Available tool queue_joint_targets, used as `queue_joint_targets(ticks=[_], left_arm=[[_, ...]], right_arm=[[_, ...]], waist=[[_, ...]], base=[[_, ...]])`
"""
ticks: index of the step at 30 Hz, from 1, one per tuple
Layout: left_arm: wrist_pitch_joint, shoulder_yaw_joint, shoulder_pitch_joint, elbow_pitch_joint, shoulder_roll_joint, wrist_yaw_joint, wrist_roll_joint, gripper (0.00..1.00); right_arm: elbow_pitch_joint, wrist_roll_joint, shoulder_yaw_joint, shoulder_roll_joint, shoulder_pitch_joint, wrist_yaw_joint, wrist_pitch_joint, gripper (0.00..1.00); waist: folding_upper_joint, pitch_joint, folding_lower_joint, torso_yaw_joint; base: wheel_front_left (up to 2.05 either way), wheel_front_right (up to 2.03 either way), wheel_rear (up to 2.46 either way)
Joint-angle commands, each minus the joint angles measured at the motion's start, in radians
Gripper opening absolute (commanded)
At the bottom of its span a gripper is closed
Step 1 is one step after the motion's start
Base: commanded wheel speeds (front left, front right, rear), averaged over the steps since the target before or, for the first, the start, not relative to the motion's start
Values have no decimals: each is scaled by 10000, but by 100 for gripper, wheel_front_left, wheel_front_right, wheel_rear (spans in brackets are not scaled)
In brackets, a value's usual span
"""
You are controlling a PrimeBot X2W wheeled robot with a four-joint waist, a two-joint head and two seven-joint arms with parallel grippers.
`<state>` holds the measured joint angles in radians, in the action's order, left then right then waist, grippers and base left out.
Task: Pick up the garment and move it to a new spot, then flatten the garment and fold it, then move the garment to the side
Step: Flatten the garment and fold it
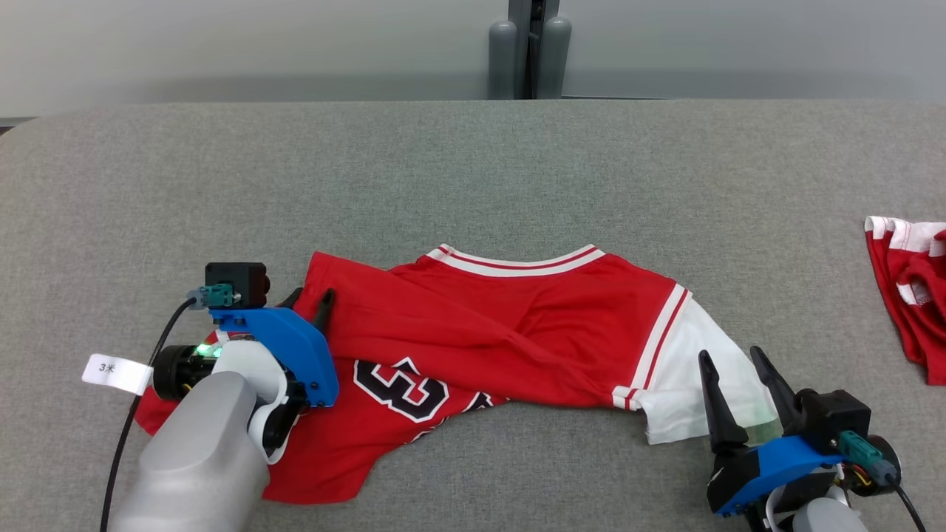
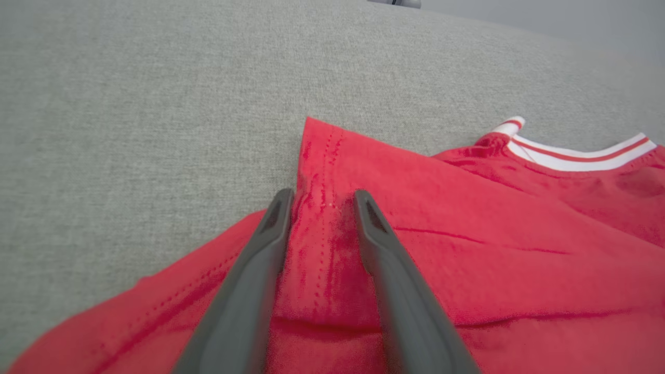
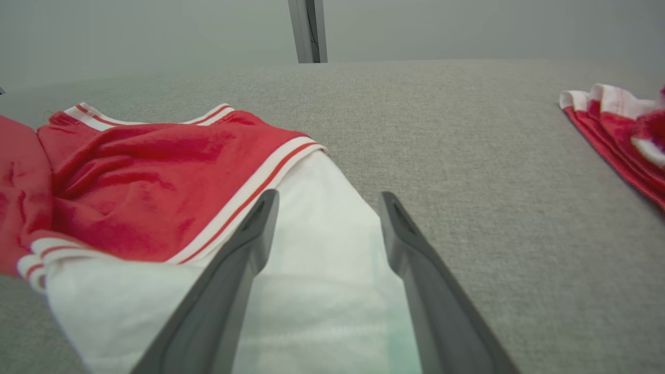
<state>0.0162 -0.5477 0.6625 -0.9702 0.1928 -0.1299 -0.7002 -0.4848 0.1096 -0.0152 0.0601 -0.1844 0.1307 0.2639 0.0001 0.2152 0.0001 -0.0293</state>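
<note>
The garment (image 1: 517,318) is a red jersey with white-striped trim and a black number. It lies crumpled across the front of the grey table (image 1: 443,170), its white sleeve (image 1: 676,399) at the right end. My left gripper (image 1: 310,299) is at the garment's upper left corner. In the left wrist view its jaws (image 2: 322,200) stand apart with a raised, stitched red hem (image 2: 324,228) between them. My right gripper (image 1: 730,355) is open low over the white sleeve (image 3: 322,234). Its fingers lie along the sleeve, and the red body (image 3: 156,171) is to their left.
Another red and white garment (image 1: 913,295) lies bunched at the table's right edge, also in the right wrist view (image 3: 618,130). A grey post (image 1: 528,48) stands behind the table's far edge. Bare grey cloth stretches behind the jersey.
</note>
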Motion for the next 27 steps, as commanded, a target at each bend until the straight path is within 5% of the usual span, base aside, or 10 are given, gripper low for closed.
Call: queue_joint_targets(ticks=[1, 9, 19, 27], left_arm=[[122, -280, 162, 30, 82, -16, -229, 0], [-856, -922, 647, 595, 519, -16, -611, 0], [-2659, -1948, 3620, 2420, 1194, -16, -418, 0], [-2806, -1018, 3004, 2997, 1133, 27, -326, 0]], right_arm=[[-17, 62, 11, -32, -136, -1, 3, 100], [-59, 147, -58, -50, -134, 0, 3, 100], [-199, 319, 34, -86, 79, 0, 3, 100], [-360, 675, -76, -89, 492, 0, 3, 100]], waist=[[-1, -2, -1, -12], [-1, -95, -1, -83], [-1, -330, -1, -306], [-1, -608, -1, -68]], base=[[0, 0, 0], [0, 0, 0], [0, 0, 0], [0, 0, 0]])
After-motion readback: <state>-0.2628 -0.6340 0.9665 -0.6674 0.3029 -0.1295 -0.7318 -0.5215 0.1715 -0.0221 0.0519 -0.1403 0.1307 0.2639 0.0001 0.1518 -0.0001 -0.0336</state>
